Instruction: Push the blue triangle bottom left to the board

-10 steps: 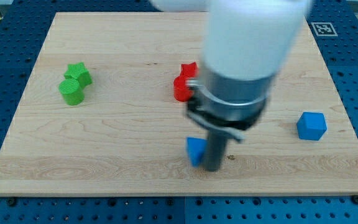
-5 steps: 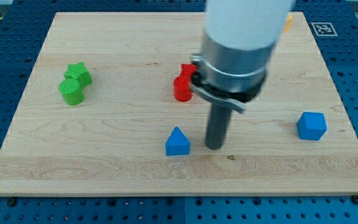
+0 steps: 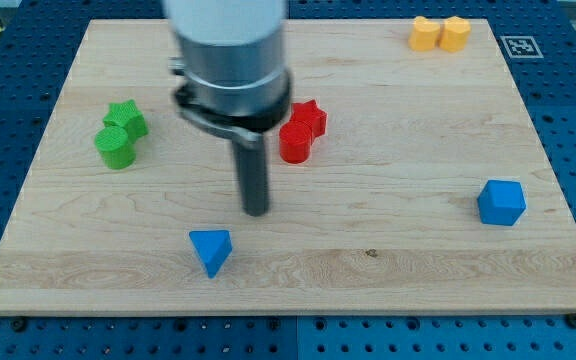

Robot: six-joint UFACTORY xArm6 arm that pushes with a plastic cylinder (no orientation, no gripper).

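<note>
Your rod has no fingers, and my tip point(image 3: 256, 211) sits above-right of the blue triangle point(image 3: 211, 250), so an off-centre push could spin it toward the board's point(image 3: 58, 250) bottom edge.

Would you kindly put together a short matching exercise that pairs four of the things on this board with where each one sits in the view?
Things:
1. blue triangle
2. blue cube
3. yellow blocks
4. green blocks

Places:
A. top right corner
B. left side
C. near the bottom edge, just below and left of my tip
D. right side

Pairs: 1-C, 2-D, 3-A, 4-B
</note>
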